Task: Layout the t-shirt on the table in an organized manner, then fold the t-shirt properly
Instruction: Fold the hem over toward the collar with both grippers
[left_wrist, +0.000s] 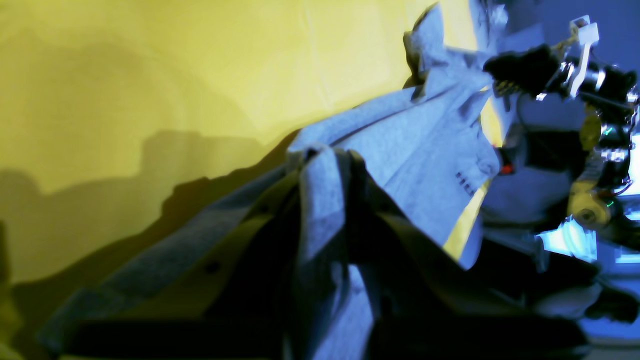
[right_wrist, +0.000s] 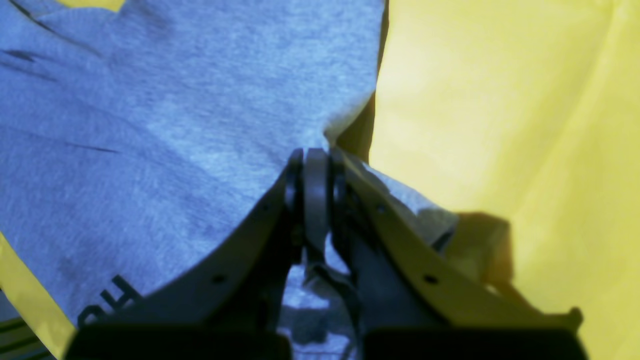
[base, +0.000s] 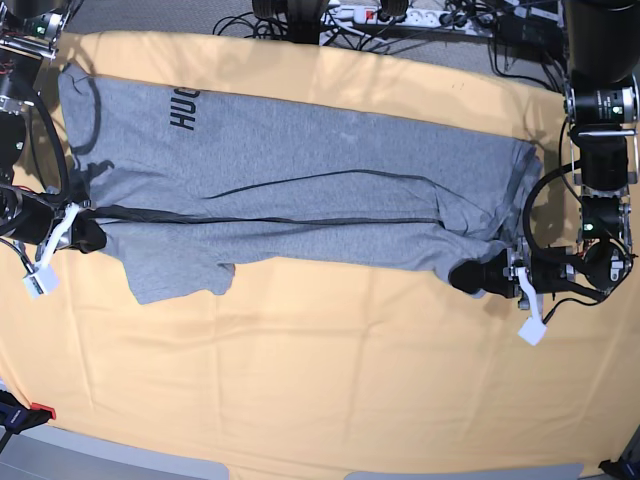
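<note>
1. Now mid-fold: t-shirt (base: 300, 190) stretched lengthwise across the table (base: 330, 380), far half lying flat, near edge lifted and doubled over along a dark crease line through the middle of the shirt.
2. Black lettering showing at the far corner of the shirt, towards the right gripper's end; one short sleeve poking out past the near edge of the shirt at that same end.
3. Right gripper (base: 88, 235) at one end of the shirt, jaws pressed together on a pinch of grey cloth, seen clearly from its own wrist view (right_wrist: 316, 165).
4. Left gripper (base: 478, 275) at the opposite end of the shirt, likewise clamped on bunched fabric (left_wrist: 320, 160), cloth draped over the jaws.
5. Judged step: folding the shirt in half along its length, both ends held taut between the two arms.
6. Next move, most likely: lower both held corners together in place, keep the tension even so the crease stays straight, then let go.
7. Worth watching: the loose sleeve near the right gripper, liable to end up outside the fold.
</note>
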